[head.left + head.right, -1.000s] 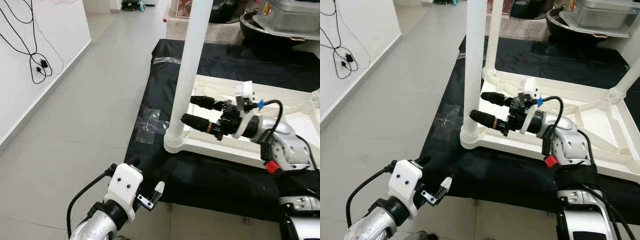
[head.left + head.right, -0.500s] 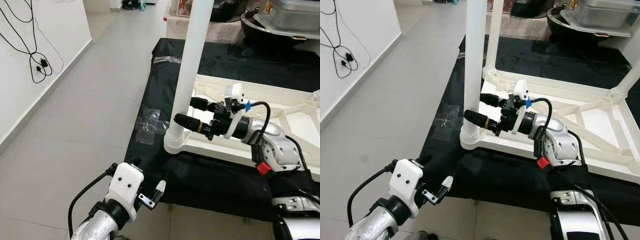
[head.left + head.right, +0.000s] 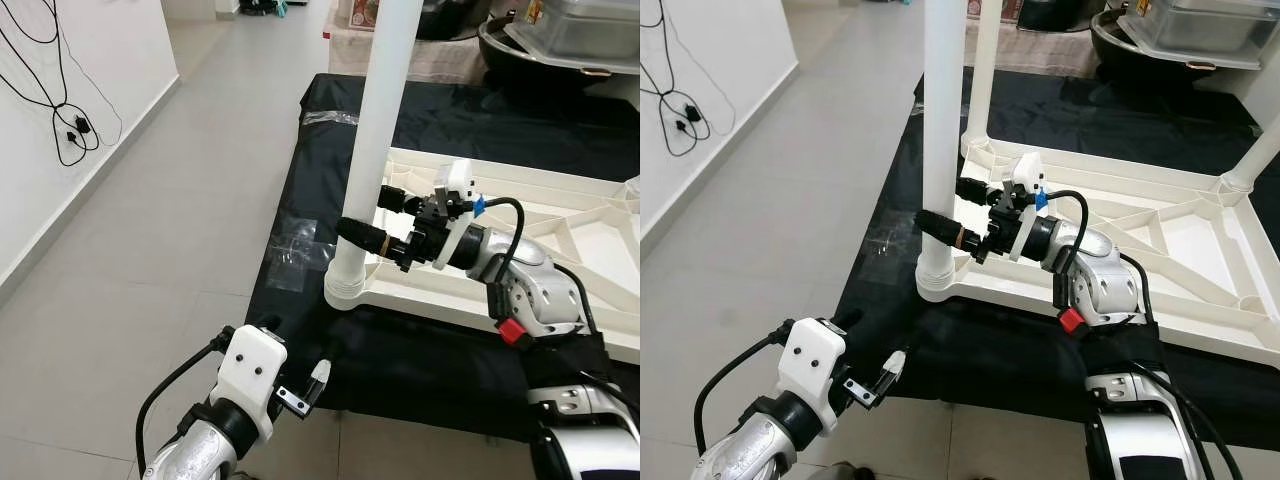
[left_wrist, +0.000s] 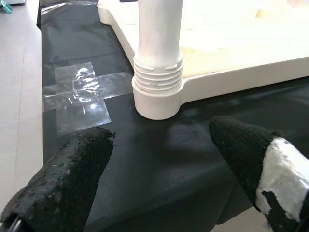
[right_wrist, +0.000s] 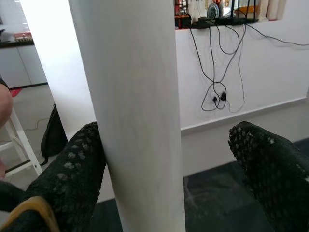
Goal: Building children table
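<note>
I have the white table leg [image 3: 378,150] standing upright in the corner socket of the upturned white tabletop [image 3: 560,215], which lies on a black sheet [image 3: 300,190]. My right gripper [image 3: 368,215] brackets the leg, fingers spread. My left gripper [image 4: 159,164] hovers low nearby, open. No legible writing anywhere.

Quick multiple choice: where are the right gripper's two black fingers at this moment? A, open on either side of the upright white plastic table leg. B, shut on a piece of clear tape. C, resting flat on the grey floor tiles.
A: the right gripper has its fingers spread, one on each side of the upright white plastic table leg, above its threaded base.
</note>
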Motion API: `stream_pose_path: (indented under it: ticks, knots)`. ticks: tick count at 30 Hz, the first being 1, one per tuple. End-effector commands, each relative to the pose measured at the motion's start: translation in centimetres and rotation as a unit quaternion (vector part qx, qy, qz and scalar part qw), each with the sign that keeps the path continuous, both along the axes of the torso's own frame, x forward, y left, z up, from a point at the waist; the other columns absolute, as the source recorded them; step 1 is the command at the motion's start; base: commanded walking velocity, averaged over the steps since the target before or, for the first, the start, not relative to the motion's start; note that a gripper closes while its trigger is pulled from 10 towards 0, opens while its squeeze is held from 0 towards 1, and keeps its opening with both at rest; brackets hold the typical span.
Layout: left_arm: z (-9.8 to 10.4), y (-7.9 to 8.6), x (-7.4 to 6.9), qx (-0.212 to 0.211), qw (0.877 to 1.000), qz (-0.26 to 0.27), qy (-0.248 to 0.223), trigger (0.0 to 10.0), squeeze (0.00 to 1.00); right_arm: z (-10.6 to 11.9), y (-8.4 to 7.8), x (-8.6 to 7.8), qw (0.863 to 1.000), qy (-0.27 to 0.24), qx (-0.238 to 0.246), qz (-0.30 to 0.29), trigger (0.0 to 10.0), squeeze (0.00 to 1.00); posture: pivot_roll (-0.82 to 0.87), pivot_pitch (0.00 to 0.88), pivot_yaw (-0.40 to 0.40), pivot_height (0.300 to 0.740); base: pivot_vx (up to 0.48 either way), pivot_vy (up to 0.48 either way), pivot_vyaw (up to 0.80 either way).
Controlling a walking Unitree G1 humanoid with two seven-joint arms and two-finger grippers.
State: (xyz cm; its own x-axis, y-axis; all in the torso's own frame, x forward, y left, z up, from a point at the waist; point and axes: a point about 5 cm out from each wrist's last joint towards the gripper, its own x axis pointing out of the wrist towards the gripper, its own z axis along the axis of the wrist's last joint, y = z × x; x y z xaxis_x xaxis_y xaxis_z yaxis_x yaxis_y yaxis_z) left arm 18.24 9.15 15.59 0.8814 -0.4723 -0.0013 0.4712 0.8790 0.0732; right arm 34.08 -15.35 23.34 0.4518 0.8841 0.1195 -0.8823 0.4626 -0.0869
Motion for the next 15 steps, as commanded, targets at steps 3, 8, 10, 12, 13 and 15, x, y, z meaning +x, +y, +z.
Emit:
stream_pose_path:
  ticks: [3,8,10,12,13,15]
  knots:
    - [-0.2,0.0,-0.2,0.004,1.000,0.003,0.004,10.0,0.00,0.1,1.0,0.1,1.000,-0.007,-0.001,0.015,10.0,0.00,0.13,0.137,-0.051,0.740,0.000,0.000,0.00]
    - [-0.2,-0.1,-0.1,0.004,1.000,0.002,0.003,10.0,0.00,0.4,1.7,0.1,1.000,-0.012,0.000,0.024,10.0,0.00,0.13,0.139,-0.053,0.740,0.000,0.000,0.00]
    - [-0.2,-0.1,-0.1,0.004,1.000,0.001,0.003,10.0,0.00,0.6,2.3,0.2,0.999,-0.015,0.003,0.032,10.0,0.00,0.13,0.140,-0.052,0.740,0.000,0.000,0.00]
    - [-0.2,-0.1,-0.1,0.004,1.000,0.000,0.003,10.0,0.00,0.6,2.6,0.2,0.999,-0.017,0.003,0.039,10.0,0.00,0.13,0.140,-0.054,0.740,0.000,0.000,0.00]
    - [-0.2,-0.1,-0.1,0.004,1.000,0.000,0.003,10.0,0.00,0.6,2.6,0.2,0.999,-0.017,0.003,0.039,10.0,0.00,0.13,0.140,-0.054,0.740,0.000,0.000,0.00]
    - [-0.2,-0.1,-0.1,0.004,1.000,0.001,0.002,10.0,0.00,0.6,2.8,0.3,0.999,-0.016,0.003,0.040,10.0,0.00,0.13,0.140,-0.054,0.740,0.000,0.000,0.00]
